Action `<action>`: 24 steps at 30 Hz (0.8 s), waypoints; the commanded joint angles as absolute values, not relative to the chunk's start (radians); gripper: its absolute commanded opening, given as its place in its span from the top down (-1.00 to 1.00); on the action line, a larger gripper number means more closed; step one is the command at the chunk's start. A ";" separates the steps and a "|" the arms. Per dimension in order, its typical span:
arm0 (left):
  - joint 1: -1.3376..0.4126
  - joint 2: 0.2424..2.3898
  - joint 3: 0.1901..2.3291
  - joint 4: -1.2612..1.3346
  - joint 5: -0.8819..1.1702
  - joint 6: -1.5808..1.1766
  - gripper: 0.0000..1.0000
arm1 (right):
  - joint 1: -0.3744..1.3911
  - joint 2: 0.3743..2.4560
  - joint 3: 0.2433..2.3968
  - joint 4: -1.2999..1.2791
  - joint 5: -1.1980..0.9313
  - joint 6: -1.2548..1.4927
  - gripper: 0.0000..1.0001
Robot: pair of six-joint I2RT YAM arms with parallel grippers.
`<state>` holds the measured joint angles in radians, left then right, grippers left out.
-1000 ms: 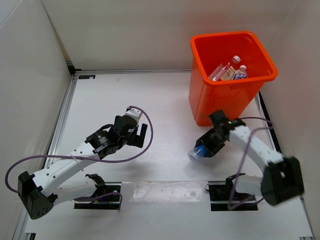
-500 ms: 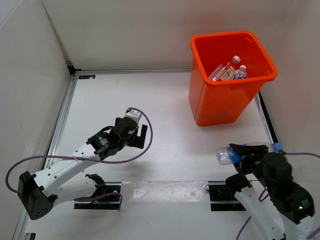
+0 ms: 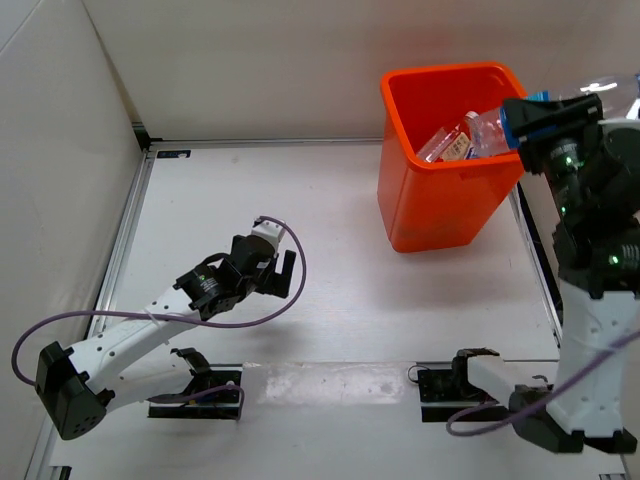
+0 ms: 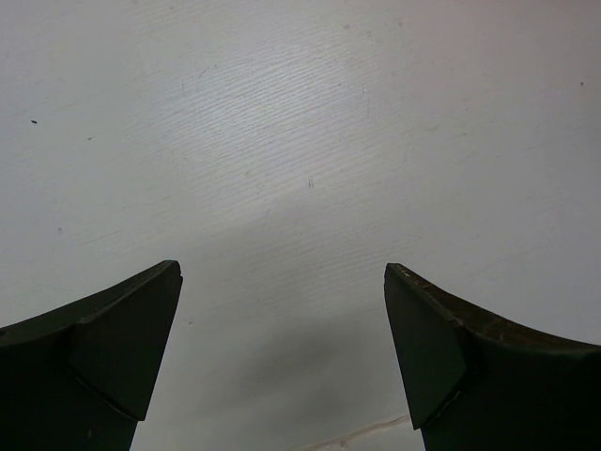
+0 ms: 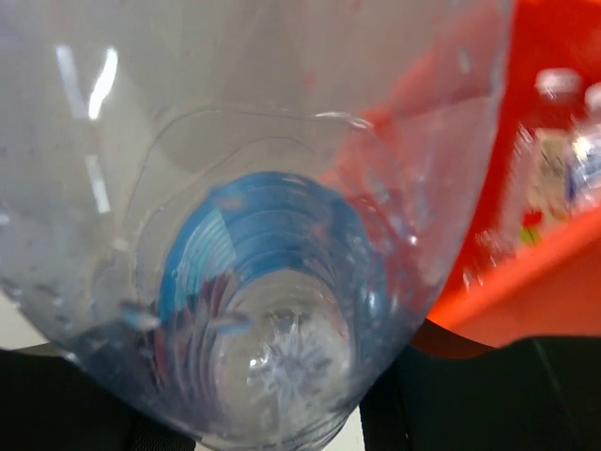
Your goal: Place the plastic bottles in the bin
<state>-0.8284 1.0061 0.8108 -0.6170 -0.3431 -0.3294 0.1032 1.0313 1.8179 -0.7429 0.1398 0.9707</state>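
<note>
The bottle (image 3: pixel 487 127) now being carried is a clear plastic one. It is held high and roughly level at the far right, with its left end over the right rim of the orange bin (image 3: pixel 440 205) and its other end sticking out to the right past the arm. At least two more bottles (image 3: pixel 447 140) lie inside the bin near its front wall; the full count cannot be told. The right gripper (image 3: pixel 527 120) is clamped around the carried bottle. In the right wrist view the bottle's base (image 5: pixel 272 282) fills the space between the dark fingers, with the bin's orange mouth just to the right. This looks like the delivery step, close to the drop. The next move calls for bringing the bottle a little further left, so that all of it hangs over the mouth, and then spreading the fingers. The left gripper (image 3: pixel 275 272) sits low over the white table (image 3: pixel 350 290), well apart from the bin, its fingers wide apart and holding nothing.
</note>
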 commanded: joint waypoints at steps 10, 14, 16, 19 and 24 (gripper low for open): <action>-0.831 0.999 0.819 -0.589 -0.330 -0.298 -0.99 | 0.184 1.471 2.144 -0.651 0.210 0.839 -0.71; -0.833 0.993 0.821 -0.592 -0.327 -0.295 -0.99 | 0.212 1.555 2.270 -0.759 0.248 0.854 -0.81; -0.831 0.991 0.818 -0.600 -0.328 -0.291 -0.99 | 0.225 1.542 2.226 -0.749 0.278 0.854 -0.81; -0.831 0.986 0.816 -0.600 -0.336 -0.291 -0.99 | 0.207 1.497 2.168 -0.726 0.278 0.879 -0.81; -0.831 0.996 0.815 -0.584 -0.330 -0.293 -0.99 | 0.187 1.453 2.102 -0.724 0.273 0.887 -0.81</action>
<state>-0.8284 1.0061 0.8104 -0.6048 -0.3351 -0.2966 0.2012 1.5005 2.1151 -0.7479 0.2447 0.8829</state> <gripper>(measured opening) 0.994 0.904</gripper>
